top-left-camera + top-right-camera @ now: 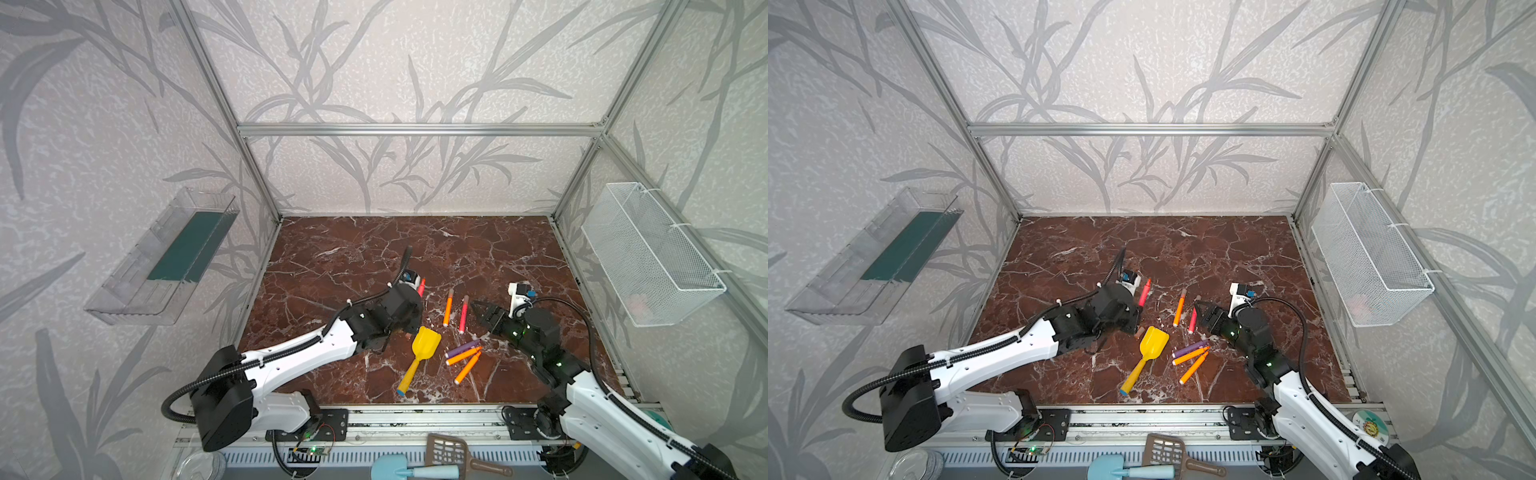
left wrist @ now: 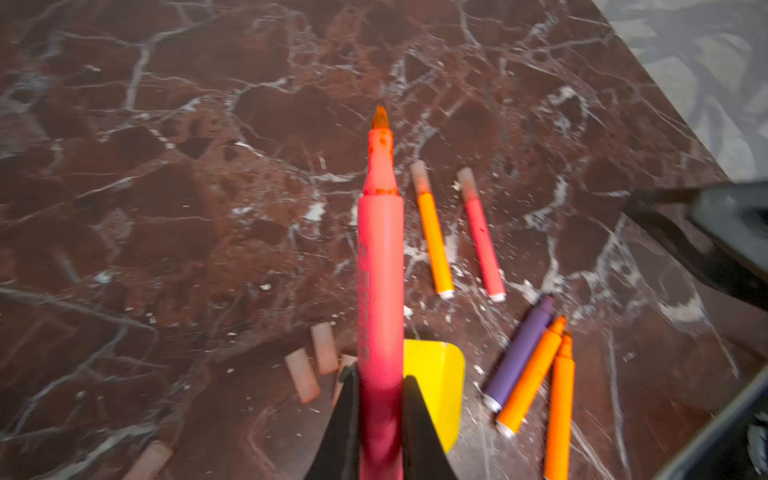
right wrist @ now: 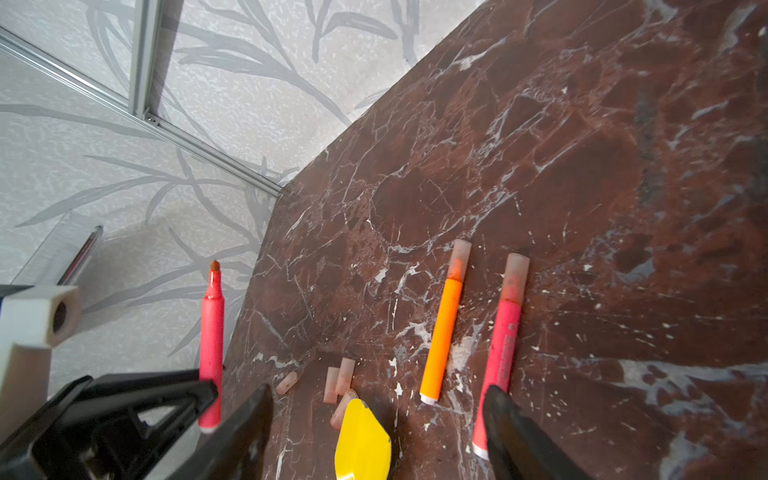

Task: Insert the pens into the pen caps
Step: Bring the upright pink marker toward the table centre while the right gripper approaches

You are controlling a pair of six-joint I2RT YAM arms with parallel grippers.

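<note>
My left gripper (image 2: 380, 374) is shut on a red-pink pen (image 2: 380, 291) with a bare tip, held above the table (image 1: 422, 286). Several loose pen caps (image 2: 302, 374) lie below it by the yellow shovel (image 1: 419, 357). An orange pen (image 1: 448, 307) and a red-pink pen (image 1: 464, 313) lie side by side, each with a cap on its tip (image 3: 460, 257). A purple pen (image 1: 462, 348) and two bare-tipped orange pens (image 1: 468, 368) lie closer to the front. My right gripper (image 1: 478, 309) stands open, empty, just right of the capped red-pink pen (image 3: 503, 357).
A white wire basket (image 1: 652, 253) hangs on the right wall and a clear tray (image 1: 166, 253) on the left wall. In front of the table's front rail lie a brown scoop (image 1: 453, 451) and a blue shovel (image 1: 399, 467).
</note>
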